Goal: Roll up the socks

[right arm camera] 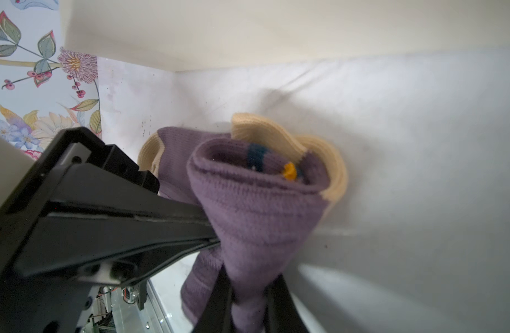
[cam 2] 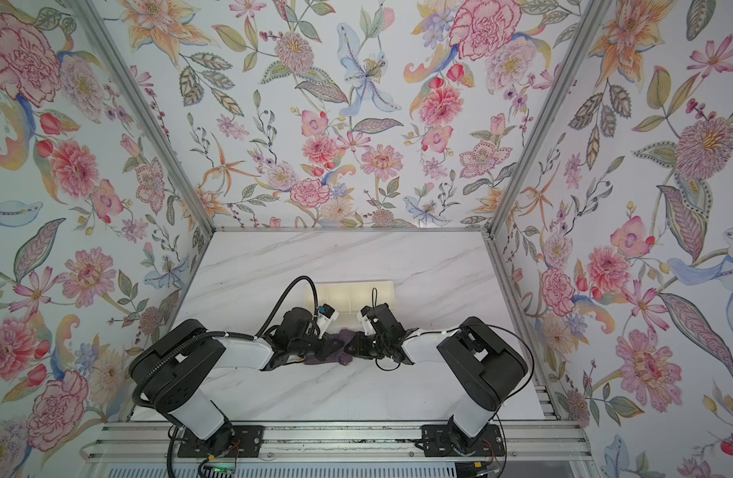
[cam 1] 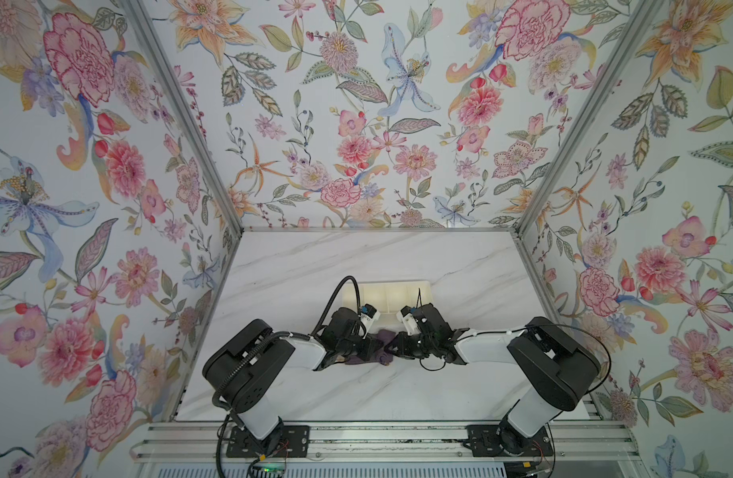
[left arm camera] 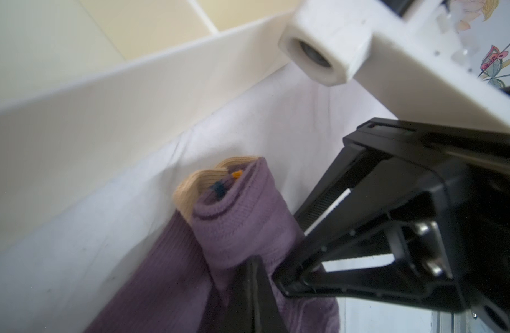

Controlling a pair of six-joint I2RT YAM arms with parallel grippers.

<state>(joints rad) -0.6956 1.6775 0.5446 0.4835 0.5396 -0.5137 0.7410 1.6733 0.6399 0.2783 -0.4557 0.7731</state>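
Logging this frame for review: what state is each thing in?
socks: loosely rolled, tan ends sticking out
left gripper: shut, tips against the socks
right gripper: shut on the socks
divided tray: visible compartments empty

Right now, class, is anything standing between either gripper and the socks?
Nothing visible does. The right gripper has the socks clamped between its fingers, and the left gripper, shut, rests against the same bundle from the side. The white tray sits beside them, not between.
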